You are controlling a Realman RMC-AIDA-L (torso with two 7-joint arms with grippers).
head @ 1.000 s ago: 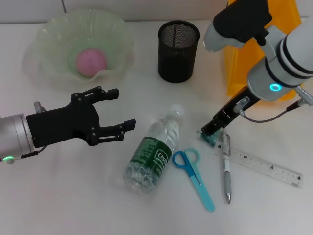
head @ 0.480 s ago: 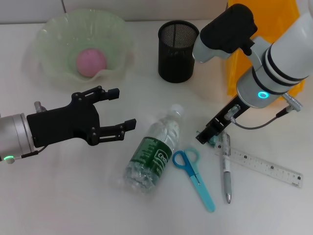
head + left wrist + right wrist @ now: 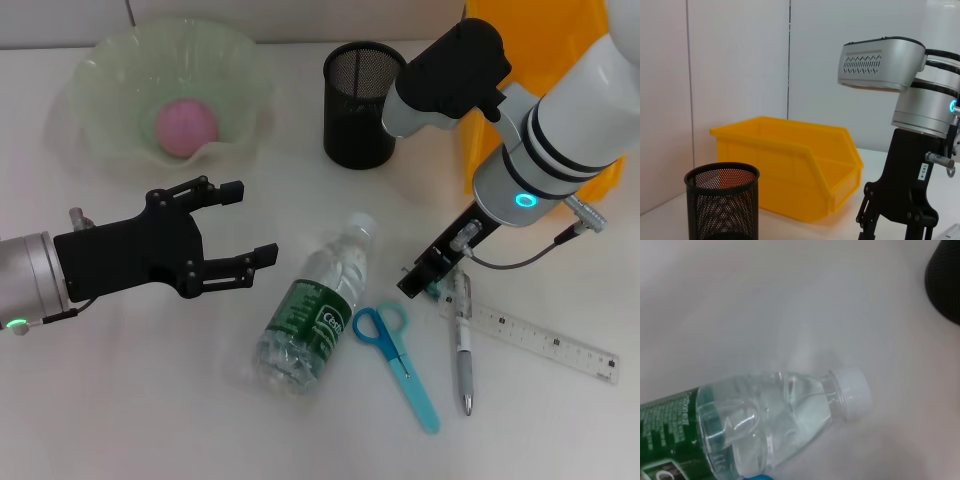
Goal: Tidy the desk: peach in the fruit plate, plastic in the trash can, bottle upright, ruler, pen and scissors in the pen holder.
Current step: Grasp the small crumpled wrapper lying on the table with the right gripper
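Note:
The clear bottle [image 3: 318, 308] with a green label lies on its side mid-table, its white cap [image 3: 852, 392] toward the black mesh pen holder [image 3: 365, 103]. Blue scissors [image 3: 398, 360], a pen [image 3: 463, 345] and a clear ruler [image 3: 540, 340] lie right of it. The pink peach [image 3: 185, 127] rests in the pale green fruit plate [image 3: 100, 60]. A faint clear plastic film [image 3: 240, 368] shows by the bottle's base. My left gripper [image 3: 255, 222] hovers open, left of the bottle. Low over the pen's top end is my right gripper [image 3: 425, 283]. The yellow trash can [image 3: 480, 150] stands at the back right.
The right arm's grey wrist camera hangs over the gap between the pen holder [image 3: 722, 205] and the yellow bin [image 3: 785, 165]. In the left wrist view the right arm's gripper [image 3: 900, 210] stands beyond the holder. A white wall backs the table.
The right arm has come down, carrying its gripper a little closer to the bottle and scissors. The left arm and the objects on the table have not moved.

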